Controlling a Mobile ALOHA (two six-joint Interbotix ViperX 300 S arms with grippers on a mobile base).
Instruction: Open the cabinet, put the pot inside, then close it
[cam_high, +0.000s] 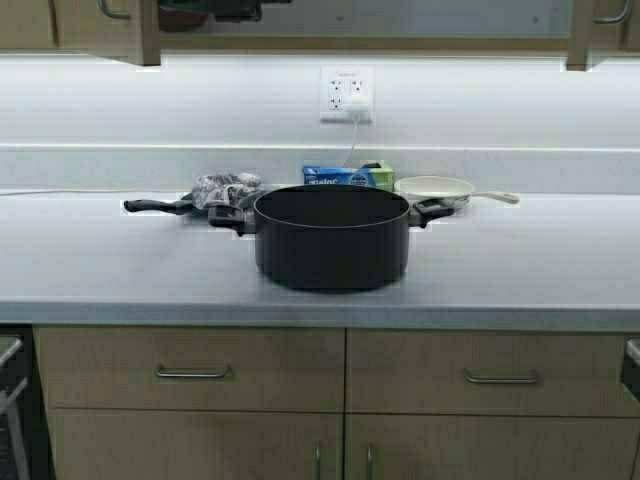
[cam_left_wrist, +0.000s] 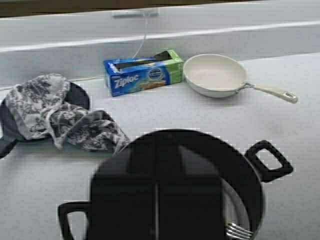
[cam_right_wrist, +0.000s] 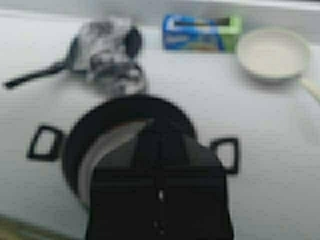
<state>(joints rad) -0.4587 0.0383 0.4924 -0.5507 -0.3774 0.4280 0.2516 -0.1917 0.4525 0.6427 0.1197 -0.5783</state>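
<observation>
Sitting centred on the counter (cam_high: 560, 260), pot (cam_high: 331, 236) is awaiting lifting; cabinet (cam_high: 100, 25) doors are hanging overhead. Both grippers are hovering above it, fingers shut.

Matte black pot (cam_high: 331, 240), wood-grain cabinet (cam_high: 95, 25)

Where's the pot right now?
In the high view the pot stands centred on the countertop, near its front edge, with the Ziploc box and white frying pan behind it.
</observation>
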